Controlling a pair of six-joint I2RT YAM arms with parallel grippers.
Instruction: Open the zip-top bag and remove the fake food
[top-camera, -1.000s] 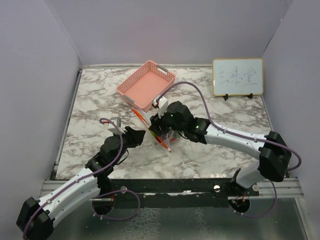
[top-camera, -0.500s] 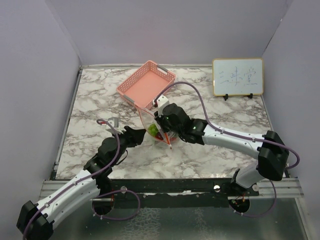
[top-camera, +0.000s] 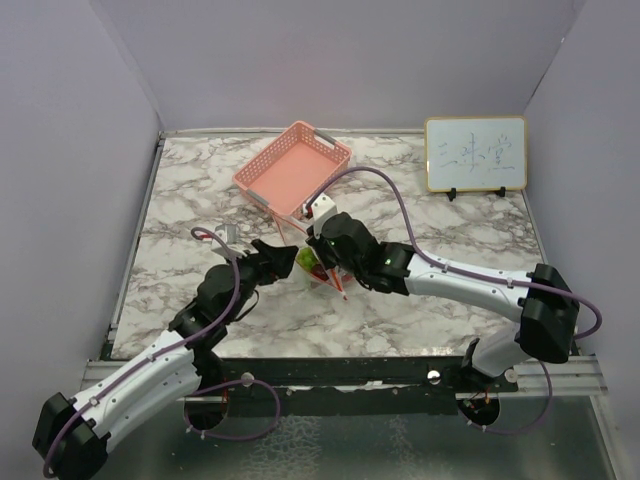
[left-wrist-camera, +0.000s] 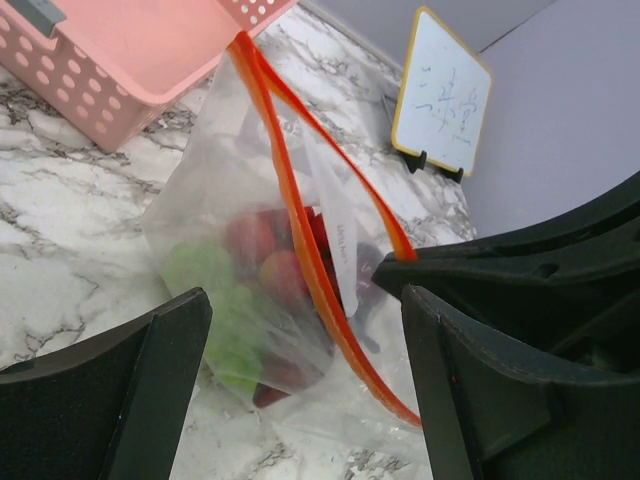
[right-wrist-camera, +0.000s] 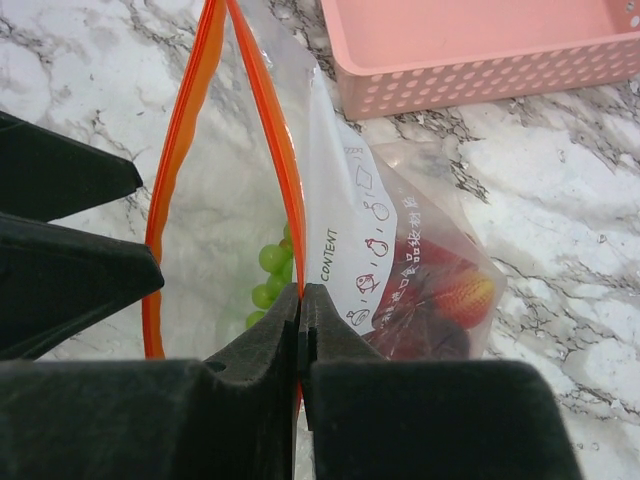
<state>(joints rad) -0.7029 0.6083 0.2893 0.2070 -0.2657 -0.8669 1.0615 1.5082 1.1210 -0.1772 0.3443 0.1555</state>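
The zip-top bag (top-camera: 312, 266) stands on the marble table, its mouth parted, with the two red-orange zip strips apart. My right gripper (top-camera: 323, 250) is shut on one zip strip (right-wrist-camera: 285, 180), as the right wrist view shows (right-wrist-camera: 301, 298). Inside the bag lie the fake food pieces: green grapes (right-wrist-camera: 268, 272) and red ones (right-wrist-camera: 452, 298). My left gripper (top-camera: 280, 256) is open, and its jaws are up beside the bag's open rim without gripping it. The red (left-wrist-camera: 262, 250) and green (left-wrist-camera: 208, 290) pieces show through the plastic.
A pink mesh basket (top-camera: 292, 168) stands just behind the bag; it also shows in the left wrist view (left-wrist-camera: 120, 70) and the right wrist view (right-wrist-camera: 480, 50). A small whiteboard (top-camera: 475, 153) stands at the back right. Grey walls close in the left, right and back.
My left gripper has risen slightly beside the bag, and its jaws have opened wider. My right gripper has closed on the zip strip.
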